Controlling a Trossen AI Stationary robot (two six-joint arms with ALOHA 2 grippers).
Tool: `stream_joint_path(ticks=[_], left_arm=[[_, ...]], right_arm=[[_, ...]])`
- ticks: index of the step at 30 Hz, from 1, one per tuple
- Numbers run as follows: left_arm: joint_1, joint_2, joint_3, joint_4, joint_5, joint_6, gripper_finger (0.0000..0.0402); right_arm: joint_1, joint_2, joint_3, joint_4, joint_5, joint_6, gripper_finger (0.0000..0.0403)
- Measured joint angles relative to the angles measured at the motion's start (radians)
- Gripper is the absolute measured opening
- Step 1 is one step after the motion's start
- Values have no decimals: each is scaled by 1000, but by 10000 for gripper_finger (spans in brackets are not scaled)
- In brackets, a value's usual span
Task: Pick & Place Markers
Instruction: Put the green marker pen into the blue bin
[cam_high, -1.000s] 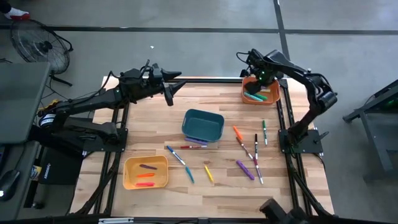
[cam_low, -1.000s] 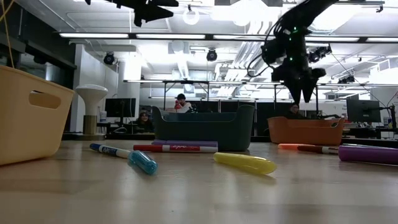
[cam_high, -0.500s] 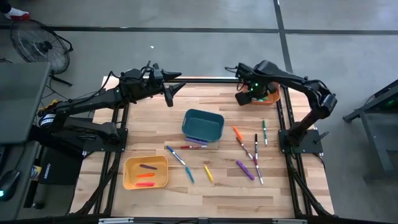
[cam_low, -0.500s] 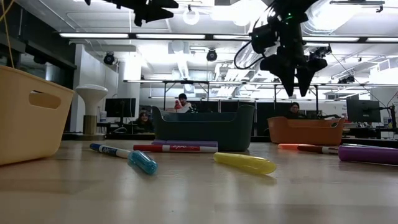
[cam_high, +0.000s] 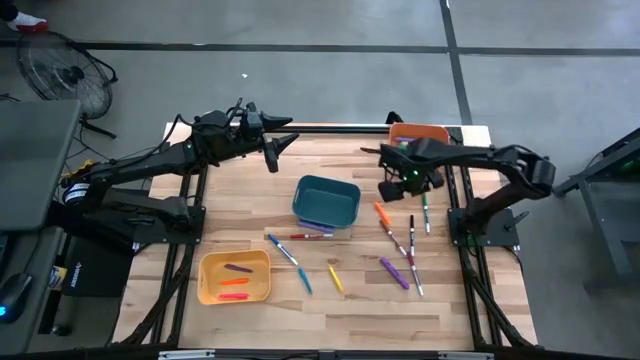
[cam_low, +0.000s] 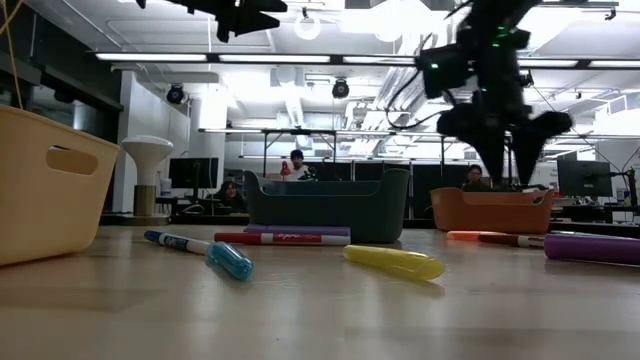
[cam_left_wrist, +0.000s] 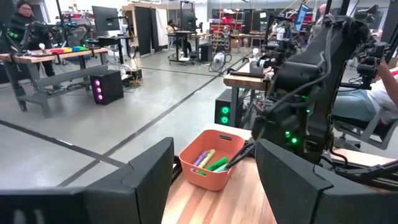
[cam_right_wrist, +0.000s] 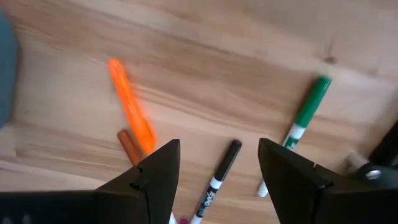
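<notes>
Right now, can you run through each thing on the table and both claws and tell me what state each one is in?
Left claw: open, empty, raised at the table's far edge.
Right claw: open, empty, above the loose markers.
Orange marker: lying flat on the table.
Green marker: lying flat.
Black-capped marker: lying flat.
Teal bin: upright.
Orange bin: upright, holding markers.
Yellow bin: upright, holding markers.

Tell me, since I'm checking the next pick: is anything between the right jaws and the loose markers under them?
Nothing visible. The right gripper hangs open over bare wood, with the orange marker, black-capped marker and green marker lying uncovered below it.
</notes>
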Motion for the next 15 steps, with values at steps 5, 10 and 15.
stream_joint_path(ticks=[5,10,15], left_arm=[[0,0,0,0,4,0,223],[0,0,0,0,6,0,223],[0,0,0,0,6,-1,223]], right_arm=[[25,-114,-144,37,1,122,206],[24,-198,-242,42,4,184,206],[24,-220,-312,61,8,215,206]])
